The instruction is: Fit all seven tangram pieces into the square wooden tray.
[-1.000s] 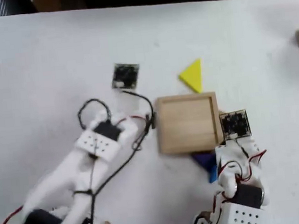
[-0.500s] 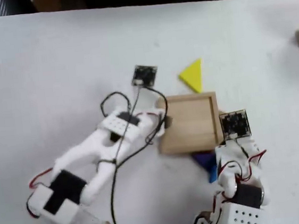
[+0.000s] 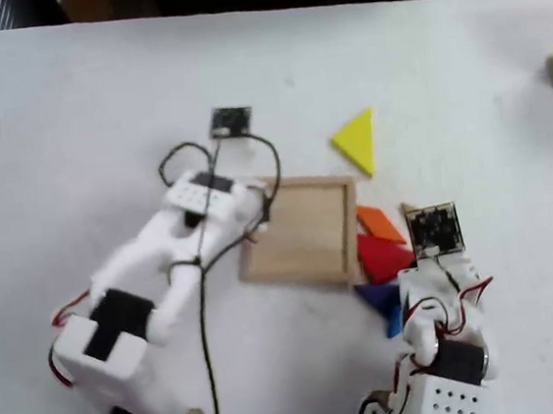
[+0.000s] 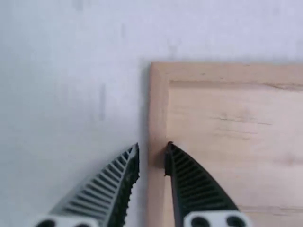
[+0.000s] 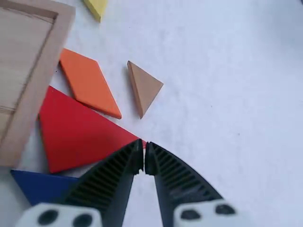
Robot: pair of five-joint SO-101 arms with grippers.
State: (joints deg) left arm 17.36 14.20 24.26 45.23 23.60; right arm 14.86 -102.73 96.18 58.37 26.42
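Left claw (image 4: 152,147) is clamping the wooden tray (image 3: 299,232) at its rim. Right claw (image 5: 143,150), pressed together, is hovering over the red triangle (image 5: 80,132) lying outside it.

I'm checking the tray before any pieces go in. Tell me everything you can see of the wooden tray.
The wooden tray is square, of pale, grained wood, with a raised rim around a sunken floor, and holds nothing. It lies flat on the white table, slightly askew. The left pincer grips its rim, one finger inside, one outside. The red triangle and orange parallelogram lie close along the opposite side.
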